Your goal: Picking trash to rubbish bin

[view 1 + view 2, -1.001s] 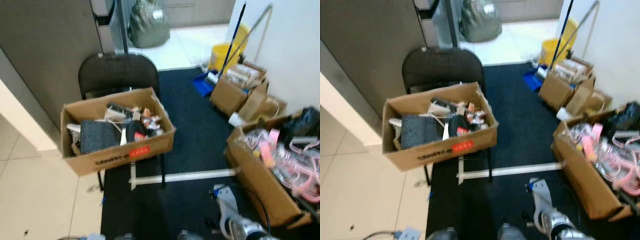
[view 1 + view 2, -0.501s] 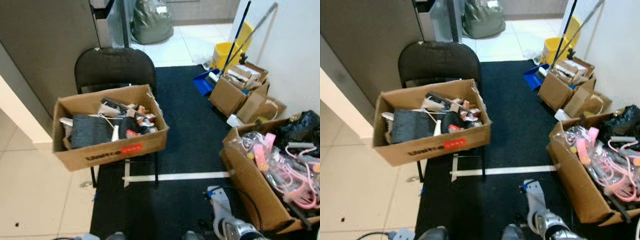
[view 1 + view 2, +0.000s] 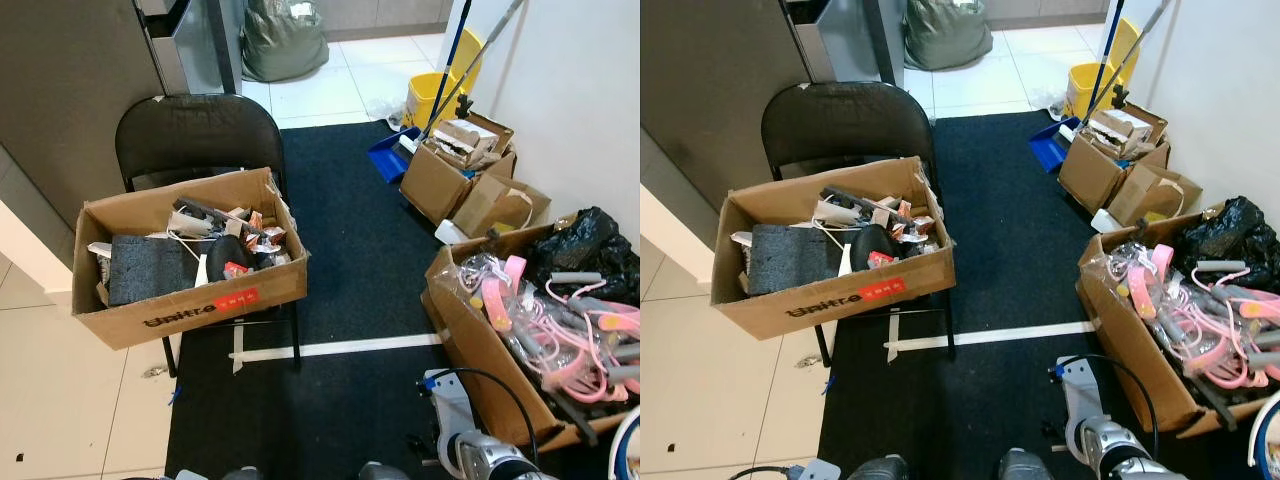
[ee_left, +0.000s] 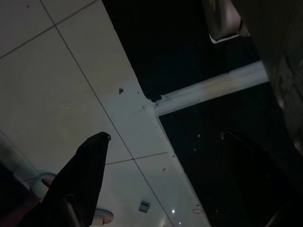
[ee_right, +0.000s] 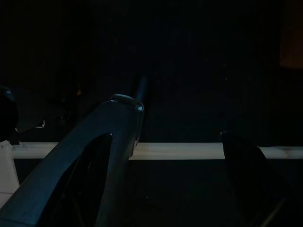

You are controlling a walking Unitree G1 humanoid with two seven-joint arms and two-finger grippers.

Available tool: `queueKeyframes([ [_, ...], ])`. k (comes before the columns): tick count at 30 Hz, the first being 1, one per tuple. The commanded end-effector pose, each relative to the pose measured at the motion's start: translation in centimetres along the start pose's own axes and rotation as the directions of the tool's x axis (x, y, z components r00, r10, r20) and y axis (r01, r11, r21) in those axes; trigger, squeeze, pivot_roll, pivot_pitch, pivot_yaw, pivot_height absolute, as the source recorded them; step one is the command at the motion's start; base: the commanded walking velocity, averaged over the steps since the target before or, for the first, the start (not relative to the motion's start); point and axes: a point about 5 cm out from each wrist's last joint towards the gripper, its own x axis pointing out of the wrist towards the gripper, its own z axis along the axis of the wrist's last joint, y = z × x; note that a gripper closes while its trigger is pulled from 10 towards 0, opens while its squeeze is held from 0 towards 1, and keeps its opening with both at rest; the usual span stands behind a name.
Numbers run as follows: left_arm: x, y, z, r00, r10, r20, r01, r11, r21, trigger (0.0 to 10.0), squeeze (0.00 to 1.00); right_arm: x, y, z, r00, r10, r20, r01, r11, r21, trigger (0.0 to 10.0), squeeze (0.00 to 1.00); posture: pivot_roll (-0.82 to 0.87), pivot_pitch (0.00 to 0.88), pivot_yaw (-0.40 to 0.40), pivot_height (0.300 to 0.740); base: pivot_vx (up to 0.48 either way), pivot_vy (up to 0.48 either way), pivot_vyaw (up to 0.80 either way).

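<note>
Camera shift: over the last second the whole view slid; the cardboard box on the black folding chair sat further left than before, so the robot had turned or stepped, not the things.
Trash: no single piece could be told apart; the chair box held mixed clutter, and a second box on the right held pink hangers.
Bin: a white-rimmed bin showed partly at the lower right edge; a yellow mop bucket and a grey sack stood far back.
Left pincer: hung low over tile and dark mat, fingers spread, gripping nothing.
Right pincer: hung over the dark mat and white strip, fingers apart, empty.
Meaning: judged as walking or searching, nothing carried.
</note>
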Motion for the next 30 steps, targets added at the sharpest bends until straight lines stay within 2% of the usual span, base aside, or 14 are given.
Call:
queueKeyframes([
  [1, 0.04, -1.73, 1.13, 0.998, -0.052, 0.039, 0.051, 0.999, 0.003, 10.0, 0.0, 0.03, 0.16, -0.71, 1.0, 0.001, -0.024, -0.001, 1.0, 0.001, 10.0, 0.0, 0.04, 0.038, -0.011, 0.74, -0.375, 0.0, 0.0],
  [23, 0.05, -1.89, 1.37, 0.997, -0.062, 0.044, 0.061, 0.998, 0.019, 10.0, 0.0, 0.03, 0.2, -0.84, 1.0, 0.002, -0.026, -0.001, 1.0, 0.009, 10.0, 0.0, 0.04, 0.041, -0.009, 0.74, -0.389, 0.0, 0.0],
  [30, 0.04, -2.0, 1.5, 0.996, -0.067, 0.056, 0.067, 0.998, 0.002, 10.0, 0.0, 0.02, 0.16, -0.79, 1.0, 0.004, -0.026, -0.003, 1.0, 0.005, 10.0, 0.0, 0.04, 0.041, -0.011, 0.74, -0.086, 0.0, 0.0],
])
